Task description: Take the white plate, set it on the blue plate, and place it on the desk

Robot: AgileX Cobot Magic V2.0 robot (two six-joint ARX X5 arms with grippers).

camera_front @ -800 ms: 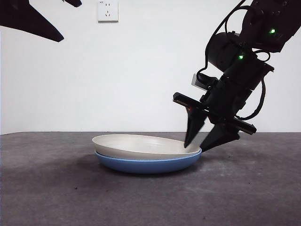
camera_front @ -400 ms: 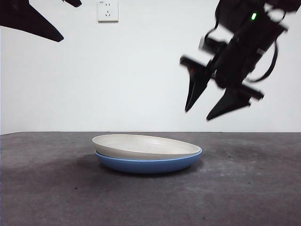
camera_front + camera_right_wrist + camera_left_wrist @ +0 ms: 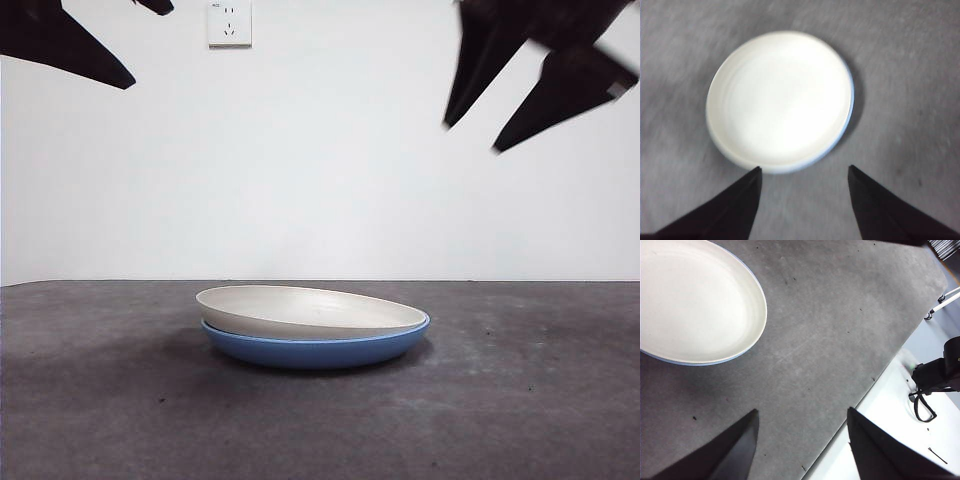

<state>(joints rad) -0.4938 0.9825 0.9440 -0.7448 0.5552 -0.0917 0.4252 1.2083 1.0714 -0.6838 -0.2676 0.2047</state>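
**Already stacked: white plate sits in the blue one, both claws high**

Up at the far left of the front view, the left claw [image 3: 100, 45] waits high, jaws spread wide and empty; its own wrist camera shows only bare table [image 3: 840, 340] between them. Lower and mid-scene, the white plate [image 3: 305, 308] rests nested inside the blue plate [image 3: 320, 350], tilted slightly, with its left rim riding higher above the blue rim than its right. Both stand on the table, well apart from either claw. At the upper right, the right claw [image 3: 525, 110] hangs high above the stack, jaws wide, holding nothing; from its wrist view the white plate [image 3: 780, 100] hides all but a thin blue crescent [image 3: 852, 105].

By my reading, the stacking step is done. The risk lies in the tilt: a regrasp at the raised rim could rock the white plate or drag the blue one along with it.

No brand or legible writing shows; the wall socket [image 3: 229, 22] carries a mark too small to read.
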